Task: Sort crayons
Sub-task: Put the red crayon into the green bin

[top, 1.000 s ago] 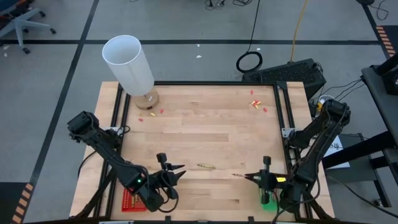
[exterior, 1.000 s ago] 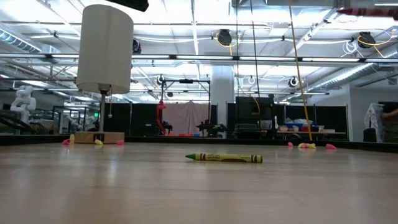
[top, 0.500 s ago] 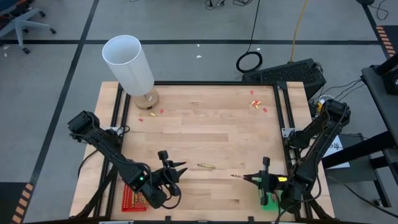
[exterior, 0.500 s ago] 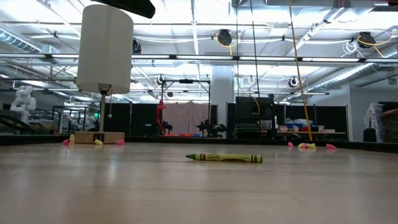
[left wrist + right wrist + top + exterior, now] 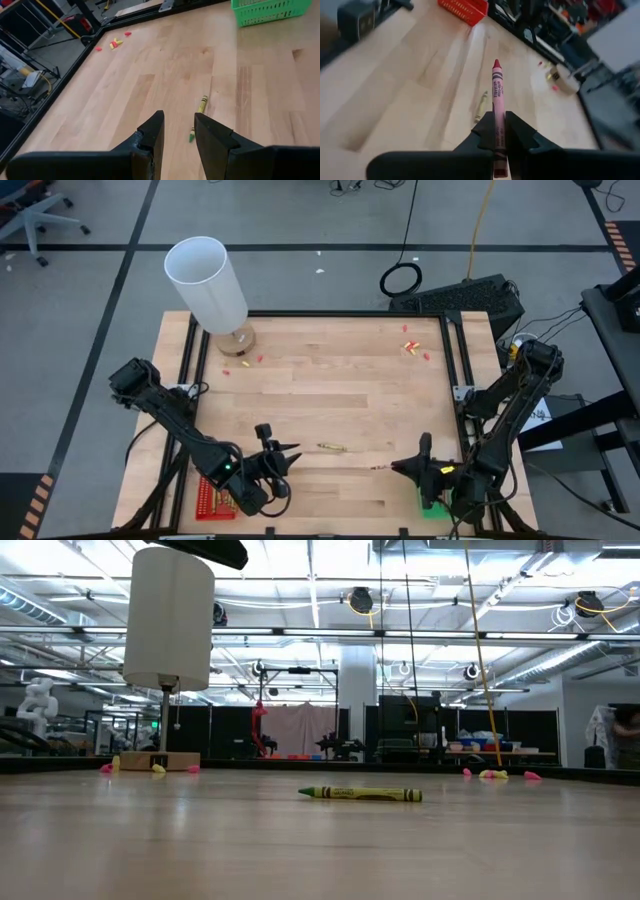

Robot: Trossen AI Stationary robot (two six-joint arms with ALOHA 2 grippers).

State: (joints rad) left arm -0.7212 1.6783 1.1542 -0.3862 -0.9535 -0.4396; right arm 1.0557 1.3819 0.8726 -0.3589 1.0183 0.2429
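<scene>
An olive-green crayon (image 5: 331,447) lies flat on the wooden table near its front middle; it also shows in the low view (image 5: 360,794) and both wrist views (image 5: 200,106) (image 5: 481,106). My left gripper (image 5: 283,452) (image 5: 178,131) hovers open just left of it, with nothing between its fingers. My right gripper (image 5: 402,467) (image 5: 497,131), to the crayon's right, is shut on a red crayon (image 5: 497,95). My right gripper pinches the red crayon's back part (image 5: 497,125) between its two fingers. The crayon lies along the fingers and sticks out ahead of them, its tip (image 5: 496,63) pointing toward the table's left. The fingers slant slightly downward from the table's right. The crayon is lifted clear of the table.
A red tray (image 5: 208,500) sits at the front left and a green tray (image 5: 432,506) (image 5: 267,10) at the front right. A white cylinder on a wooden base (image 5: 208,282) stands at the far left corner. Small red and yellow scraps (image 5: 411,347) lie near the far edge.
My right gripper has rolled about its own pointing line while staying in place, still shut on the red crayon. The olive-green crayon has not moved.
</scene>
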